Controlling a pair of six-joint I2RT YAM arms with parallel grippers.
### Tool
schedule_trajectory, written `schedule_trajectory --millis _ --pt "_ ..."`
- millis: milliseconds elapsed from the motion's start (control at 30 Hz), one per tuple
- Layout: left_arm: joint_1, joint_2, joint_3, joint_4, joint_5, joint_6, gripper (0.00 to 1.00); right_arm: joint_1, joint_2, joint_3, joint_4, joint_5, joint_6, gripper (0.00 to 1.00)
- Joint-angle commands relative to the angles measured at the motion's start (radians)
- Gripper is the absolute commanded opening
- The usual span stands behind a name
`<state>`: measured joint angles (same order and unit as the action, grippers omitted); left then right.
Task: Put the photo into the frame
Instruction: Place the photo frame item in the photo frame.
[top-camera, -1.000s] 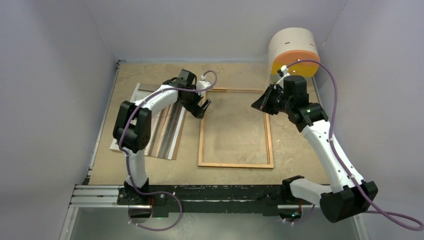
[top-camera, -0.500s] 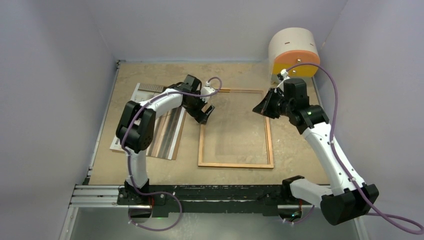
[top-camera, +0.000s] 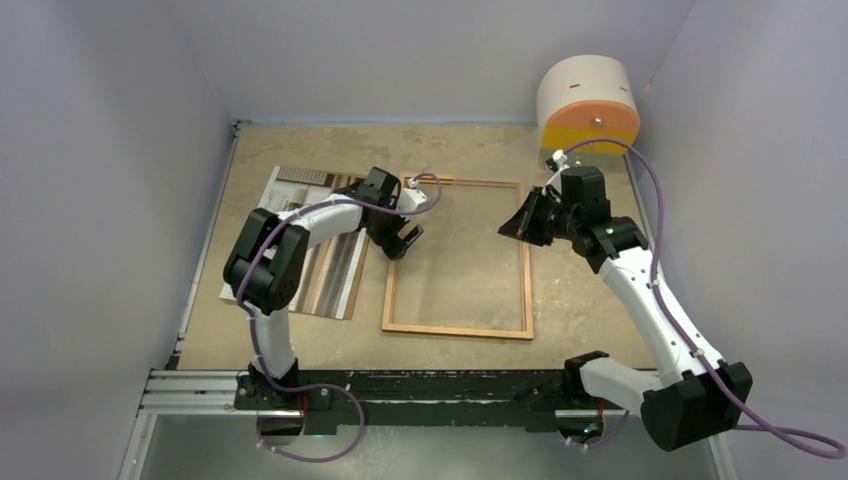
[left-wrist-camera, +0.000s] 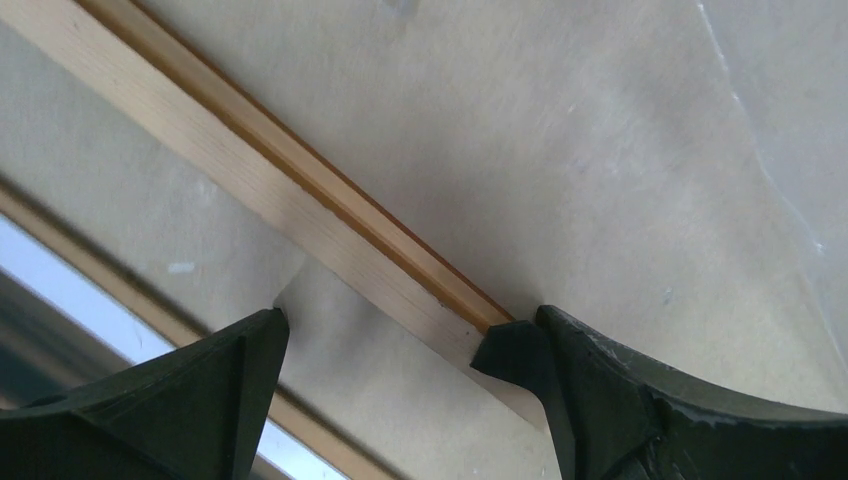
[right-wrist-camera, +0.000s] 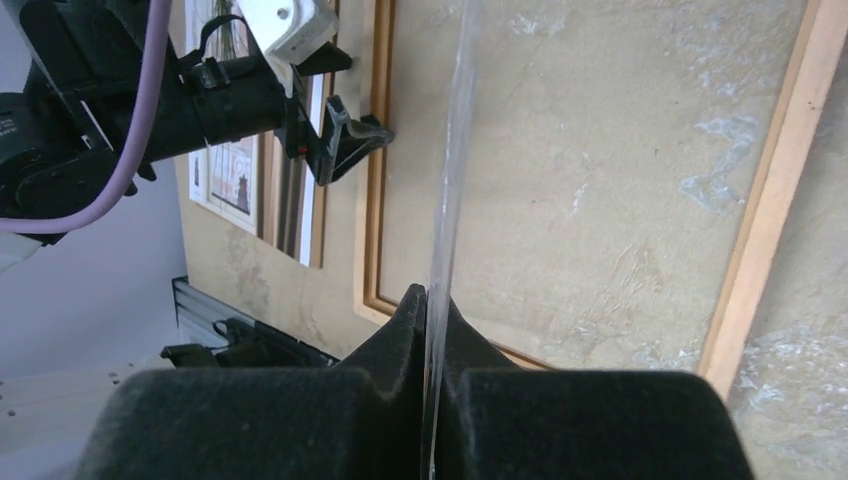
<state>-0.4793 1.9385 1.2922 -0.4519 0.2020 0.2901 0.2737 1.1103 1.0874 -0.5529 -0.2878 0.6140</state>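
Looks like the prep step to me: one frame (top-camera: 457, 329) flat mid-table, left gripper (top-camera: 403, 240) spread wide astride its left rail, right gripper (top-camera: 515, 225) pinching one clear sheet (right-wrist-camera: 447, 200), and one photo (top-camera: 335, 275) just left of it, which needs carrying over next.

Smooth wooden frame (top-camera: 458, 329), glossy photo (top-camera: 335, 272), thin clear pane (right-wrist-camera: 452, 150)
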Motion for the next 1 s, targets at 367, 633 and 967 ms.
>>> schedule_trajectory --millis 367,633,967 --pt "0.013 -0.125 -0.222 -0.010 -0.207 0.158 0.96 0.021 -0.048 -0.151 0.176 -0.125 0.105 0.00" --pt "0.051 -0.189 -0.117 -0.088 -0.134 0.143 1.00 0.031 -0.031 -0.103 0.175 -0.129 0.107 0.00" --pt "0.315 -0.297 0.162 -0.289 0.047 0.116 1.00 0.126 0.114 0.126 0.166 -0.113 0.110 0.00"
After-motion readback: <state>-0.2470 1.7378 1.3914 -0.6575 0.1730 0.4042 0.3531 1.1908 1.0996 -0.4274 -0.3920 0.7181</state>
